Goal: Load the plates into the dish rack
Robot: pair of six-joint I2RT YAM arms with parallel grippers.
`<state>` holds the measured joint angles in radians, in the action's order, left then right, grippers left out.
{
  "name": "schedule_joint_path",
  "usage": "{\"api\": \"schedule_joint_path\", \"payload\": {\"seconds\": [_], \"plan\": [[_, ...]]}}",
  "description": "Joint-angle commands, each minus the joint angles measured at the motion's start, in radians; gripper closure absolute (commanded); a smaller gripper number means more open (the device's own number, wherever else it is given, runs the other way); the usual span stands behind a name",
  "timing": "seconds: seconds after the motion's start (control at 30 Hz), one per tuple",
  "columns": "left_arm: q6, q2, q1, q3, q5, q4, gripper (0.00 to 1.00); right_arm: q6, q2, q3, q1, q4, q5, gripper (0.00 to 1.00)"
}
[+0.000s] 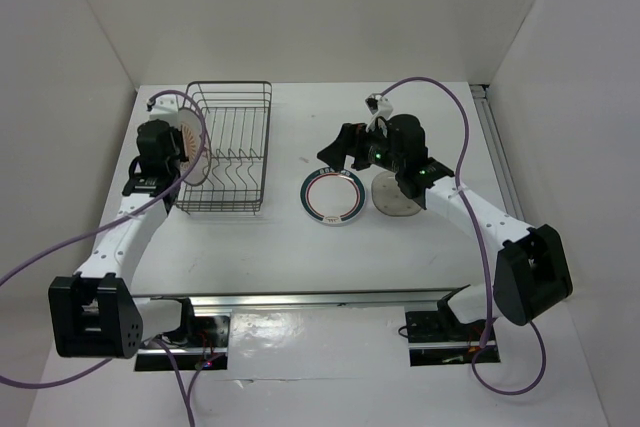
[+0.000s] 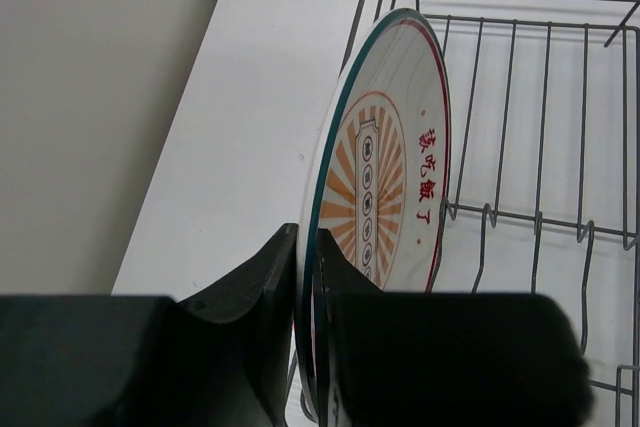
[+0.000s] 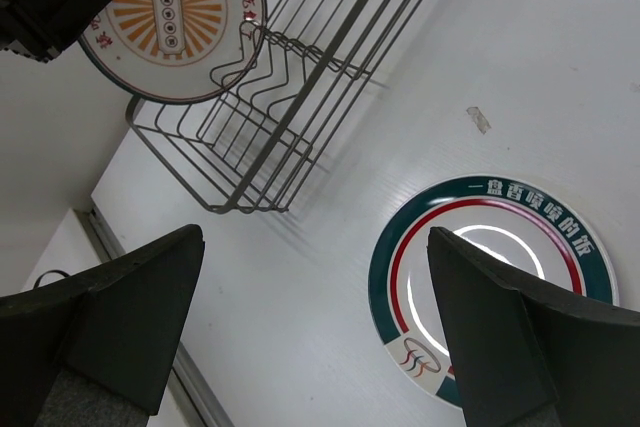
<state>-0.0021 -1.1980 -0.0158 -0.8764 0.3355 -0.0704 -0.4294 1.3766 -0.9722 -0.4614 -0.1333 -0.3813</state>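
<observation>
The glossy round sunburst plate [image 2: 385, 197] stands on edge at the left end of the dark wire rack [image 1: 228, 147], its upper rim pinched between the narrowly set black fingers of the left gripper [image 2: 308, 247]; whether it sits between the prongs I cannot tell. Right of the rack, the shiny green-rimmed plate [image 3: 490, 287] lies flat below the right gripper [image 3: 315, 237], which is spread wide and empty, with the translucent grey plate [image 1: 397, 199] just beside it. The worktop [image 1: 300, 247] is smooth and white, enclosed by plain white panels [image 1: 330, 7].

Bright, even light; soft faint shadows.
</observation>
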Motion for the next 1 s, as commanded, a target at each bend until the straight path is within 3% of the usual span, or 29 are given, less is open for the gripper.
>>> {"api": "schedule_joint_path", "payload": {"seconds": [0.0,0.03,0.27,0.5,0.6,0.67,0.8,0.97], "plan": [[-0.022,-0.015,0.014,0.002,0.017,-0.086,0.76,0.001,-0.034,0.004,0.000,-0.065,-0.008,0.00],[-0.022,-0.015,0.014,0.002,0.026,-0.086,0.69,0.001,-0.034,0.004,0.000,-0.065,-0.008,0.00],[-0.032,-0.034,0.024,-0.007,0.017,-0.086,0.64,0.001,-0.034,0.004,0.009,-0.055,0.001,0.00],[-0.061,-0.031,0.033,-0.028,0.046,-0.066,0.39,0.023,-0.024,-0.005,0.018,-0.035,0.031,0.00],[-0.061,0.008,0.063,-0.068,0.088,-0.014,0.08,0.035,-0.024,-0.016,0.018,-0.006,0.073,0.00],[-0.071,0.049,0.089,-0.105,0.097,0.030,0.00,0.047,-0.014,-0.025,0.018,0.026,0.136,0.00],[-0.176,0.103,0.138,-0.183,0.028,0.141,0.00,0.057,-0.005,-0.034,0.018,0.054,0.232,0.00],[-0.234,0.115,0.201,-0.263,-0.117,0.237,0.00,0.023,-0.005,-0.043,0.018,0.113,0.232,0.00]]}}
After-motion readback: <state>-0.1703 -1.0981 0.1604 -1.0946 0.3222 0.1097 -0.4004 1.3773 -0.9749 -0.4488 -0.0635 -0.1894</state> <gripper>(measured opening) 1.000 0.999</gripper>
